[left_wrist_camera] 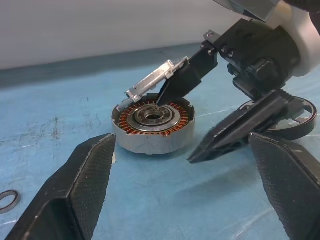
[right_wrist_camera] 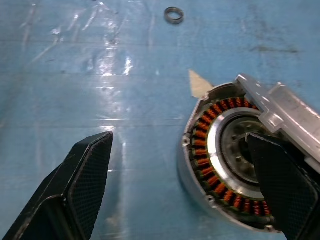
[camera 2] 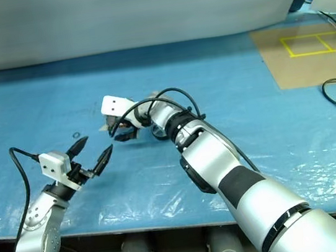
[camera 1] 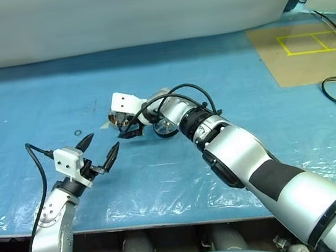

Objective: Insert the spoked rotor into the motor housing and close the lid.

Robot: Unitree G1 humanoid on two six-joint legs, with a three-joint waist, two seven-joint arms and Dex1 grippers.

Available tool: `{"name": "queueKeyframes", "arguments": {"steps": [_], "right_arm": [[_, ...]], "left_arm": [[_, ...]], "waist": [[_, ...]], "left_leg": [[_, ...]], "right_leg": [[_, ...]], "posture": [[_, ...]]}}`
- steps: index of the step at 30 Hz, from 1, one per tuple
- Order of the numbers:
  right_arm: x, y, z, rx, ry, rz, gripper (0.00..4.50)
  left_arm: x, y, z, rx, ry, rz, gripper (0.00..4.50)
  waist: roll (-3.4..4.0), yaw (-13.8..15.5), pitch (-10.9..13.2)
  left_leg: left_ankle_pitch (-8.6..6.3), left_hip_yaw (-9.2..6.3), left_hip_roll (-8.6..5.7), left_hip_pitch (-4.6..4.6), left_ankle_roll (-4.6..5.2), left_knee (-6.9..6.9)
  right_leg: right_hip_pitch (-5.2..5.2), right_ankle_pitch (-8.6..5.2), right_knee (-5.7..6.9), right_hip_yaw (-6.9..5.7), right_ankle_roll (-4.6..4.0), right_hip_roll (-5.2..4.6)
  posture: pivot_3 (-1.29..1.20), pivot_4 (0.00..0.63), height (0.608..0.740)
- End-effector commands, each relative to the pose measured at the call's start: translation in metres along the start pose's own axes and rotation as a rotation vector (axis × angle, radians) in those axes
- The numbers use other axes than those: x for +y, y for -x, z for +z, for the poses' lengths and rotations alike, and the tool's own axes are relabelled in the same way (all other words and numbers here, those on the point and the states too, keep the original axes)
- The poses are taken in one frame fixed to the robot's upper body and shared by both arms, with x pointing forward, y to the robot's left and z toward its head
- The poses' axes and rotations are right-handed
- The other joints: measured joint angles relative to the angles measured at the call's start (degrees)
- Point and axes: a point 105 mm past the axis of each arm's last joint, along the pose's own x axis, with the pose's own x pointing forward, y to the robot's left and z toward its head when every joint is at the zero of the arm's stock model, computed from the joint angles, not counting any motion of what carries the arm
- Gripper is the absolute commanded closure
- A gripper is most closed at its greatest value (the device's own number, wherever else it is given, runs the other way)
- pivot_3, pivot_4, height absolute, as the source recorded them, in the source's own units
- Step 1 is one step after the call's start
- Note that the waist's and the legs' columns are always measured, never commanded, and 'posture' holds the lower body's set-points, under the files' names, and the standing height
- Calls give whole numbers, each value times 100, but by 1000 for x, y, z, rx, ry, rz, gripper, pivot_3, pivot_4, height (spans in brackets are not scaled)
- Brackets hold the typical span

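A blue plastic sheet (camera 1: pixel 163 183) covers the tabletop, and a pale wall rises behind it. A brown board with yellow tape lines (camera 1: pixel 307 50) lies well apart from the motor housing, on the robot's right side, with black cables beside it.

The motor housing (left_wrist_camera: pixel 152 127) stands on the sheet near the middle, its open side up. The ring of copper-brown windings and the shiny hub in its centre are plainly visible. A light metal plate (left_wrist_camera: pixel 155 77) leans tilted over the far edge of the housing; I cannot tell what part it is.

The right gripper (left_wrist_camera: pixel 200 112) hangs just over the housing. Its 2 fingers are spread wide, and nothing is gripped between them. 1 finger reaches over the far rim by the tilted plate, the other finger (left_wrist_camera: pixel 240 130) lies low beside the housing. Whether they touch the housing I cannot tell.

The spoked rotor (left_wrist_camera: pixel 300 117) lies flat on the sheet just beside the housing, on the right gripper's side, mostly hidden behind that gripper.

The left gripper (camera 1: pixel 99 151) is held near the housing, on the robot's left, pointing toward it. Its 2 fingers are also wide apart and empty.

A small metal ring (right_wrist_camera: pixel 173 14) lies on the sheet near the housing, apart from it.
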Motion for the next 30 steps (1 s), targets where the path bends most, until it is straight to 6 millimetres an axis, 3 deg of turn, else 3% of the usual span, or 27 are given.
{"name": "queueKeyframes", "arguments": {"steps": [1,3,9,17,23,30], "right_arm": [[-12,1,21,-74,78,-111,19],[-14,-1,19,-71,103,-157,19],[4,-9,2,-33,-25,-61,19],[5,-17,-17,13,-7,-181,19],[14,-18,-9,-21,-74,-83,19],[7,-13,16,-103,-130,-54,19]], "left_arm": [[1,-2,9,-34,-33,-8,0],[0,-3,8,-34,-30,-11,0],[-2,-3,7,-32,-26,-14,0],[-5,-4,5,-30,-21,-20,0],[-6,-3,4,-23,-19,-17,0],[-5,-6,2,-15,-16,-22,0]], "waist": [[0,1,0],[0,1,0],[0,1,0],[1,3,0],[1,2,0],[2,-19,1]], "left_leg": [[0,0,0,0,0,0],[0,0,-1,0,-1,0],[1,0,-1,-1,-2,0],[1,0,-1,1,-2,0],[1,1,-1,1,-3,0],[1,4,12,6,-2,-1]], "right_leg": [[0,0,0,0,0,0],[0,0,0,0,0,0],[0,0,0,0,0,0],[0,0,1,1,0,0],[0,0,1,1,0,0],[0,0,3,2,0,10]], "posture": [[0,150,740],[0,150,740],[0,150,740],[0,150,740],[0,150,740],[0,150,740]]}}
